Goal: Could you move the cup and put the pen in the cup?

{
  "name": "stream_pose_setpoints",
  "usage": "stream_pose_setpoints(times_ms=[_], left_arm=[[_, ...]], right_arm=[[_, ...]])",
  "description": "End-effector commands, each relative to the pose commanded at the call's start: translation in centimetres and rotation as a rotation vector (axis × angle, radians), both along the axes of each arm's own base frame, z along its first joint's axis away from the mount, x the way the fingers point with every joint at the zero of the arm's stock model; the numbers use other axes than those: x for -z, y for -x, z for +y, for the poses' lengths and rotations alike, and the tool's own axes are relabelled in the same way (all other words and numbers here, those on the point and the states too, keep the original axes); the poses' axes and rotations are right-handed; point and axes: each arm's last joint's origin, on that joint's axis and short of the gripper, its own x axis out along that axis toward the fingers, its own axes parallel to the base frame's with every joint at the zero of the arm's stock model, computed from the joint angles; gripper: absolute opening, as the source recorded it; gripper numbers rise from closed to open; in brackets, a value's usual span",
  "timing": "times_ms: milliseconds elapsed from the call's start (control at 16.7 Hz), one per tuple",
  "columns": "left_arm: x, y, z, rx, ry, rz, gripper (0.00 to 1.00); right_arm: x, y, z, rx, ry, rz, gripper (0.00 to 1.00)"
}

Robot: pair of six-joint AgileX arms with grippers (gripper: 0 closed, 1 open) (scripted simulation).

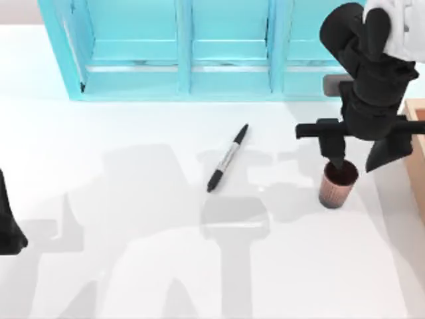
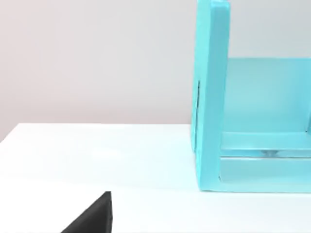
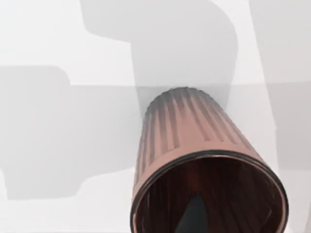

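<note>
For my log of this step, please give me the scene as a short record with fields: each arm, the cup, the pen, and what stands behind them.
right gripper: over the cup's rim at the table's right, one finger dipping inside the cup
left gripper: parked at the table's left edge
cup: upright on the table
pen: lying flat mid-table, left of the cup, not in it
shelf: turquoise, at the back

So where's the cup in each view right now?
Top view: cup stands upright at the table's right, under the right claw.
Left wrist view: not in it.
Right wrist view: cup seen close, a dark finger inside its rim.
Shared landmark: white table.
</note>
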Motion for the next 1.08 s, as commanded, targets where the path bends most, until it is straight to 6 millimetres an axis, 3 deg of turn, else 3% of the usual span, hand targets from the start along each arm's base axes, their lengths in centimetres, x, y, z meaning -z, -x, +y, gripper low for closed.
stream_pose_setpoints(times_ms=[180,240,840,1080], left_arm=[[0.0,0.0,0.0,0.0,0.0,0.0,1.0],[0.0,0.0,0.0,0.0,0.0,0.0,1.0],[0.0,0.0,0.0,0.0,0.0,0.0,1.0],[0.0,0.0,0.0,0.0,0.0,0.0,1.0]], right_arm=[[0.0,0.0,0.0,0.0,0.0,0.0,0.98],[0.0,0.0,0.0,0.0,0.0,0.0,1.0],[-0.2,-0.1,0.0,0.002,0.002,0.004,1.0],[-3.0,-1.0,0.5,0.001,0.01,0.024,1.0]])
